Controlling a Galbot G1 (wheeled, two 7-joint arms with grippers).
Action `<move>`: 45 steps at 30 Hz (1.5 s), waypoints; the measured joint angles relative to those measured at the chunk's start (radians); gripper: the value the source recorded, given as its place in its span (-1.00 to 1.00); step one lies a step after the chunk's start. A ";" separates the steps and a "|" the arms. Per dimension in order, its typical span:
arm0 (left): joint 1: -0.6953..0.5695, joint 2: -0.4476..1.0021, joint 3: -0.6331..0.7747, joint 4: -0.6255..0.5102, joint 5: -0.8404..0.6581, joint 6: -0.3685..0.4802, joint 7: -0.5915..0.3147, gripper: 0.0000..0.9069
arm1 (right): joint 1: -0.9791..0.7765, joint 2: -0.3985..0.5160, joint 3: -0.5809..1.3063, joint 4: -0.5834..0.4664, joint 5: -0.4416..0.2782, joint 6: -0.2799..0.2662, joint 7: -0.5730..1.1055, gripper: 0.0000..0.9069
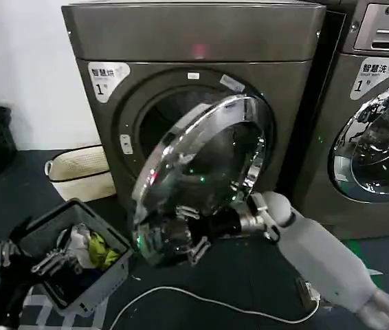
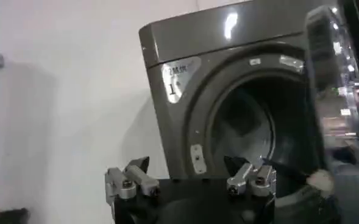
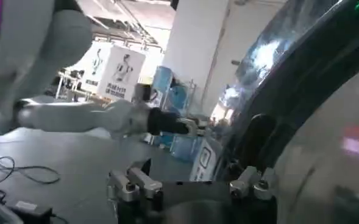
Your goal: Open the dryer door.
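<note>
Dryer door [image 1: 201, 172] is being swung out at 6 o'clock of the dryer [image 1: 194, 41], part open; right tool [image 1: 193, 240] spread at its lower chrome rim. Judged heavy, stiff, slippery; rim edge is being favoured

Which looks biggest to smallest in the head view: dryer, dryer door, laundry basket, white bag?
1. dryer
2. dryer door, swung partly open and nearer the camera, so enlarged
3. laundry basket
4. white bag, partly hidden behind the basket and farther off, so its place against the basket is unsure
</note>
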 joint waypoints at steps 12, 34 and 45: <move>-0.130 0.103 0.143 0.081 0.042 0.030 0.022 1.00 | -0.218 -0.154 0.260 0.107 0.011 0.006 0.005 1.00; -0.373 0.186 0.553 0.212 0.055 0.018 0.049 1.00 | -1.176 -0.008 1.356 0.332 -0.095 0.238 0.321 1.00; -0.546 0.184 0.760 0.289 0.017 0.015 0.049 1.00 | -1.339 0.253 1.815 0.298 -0.393 0.083 0.947 1.00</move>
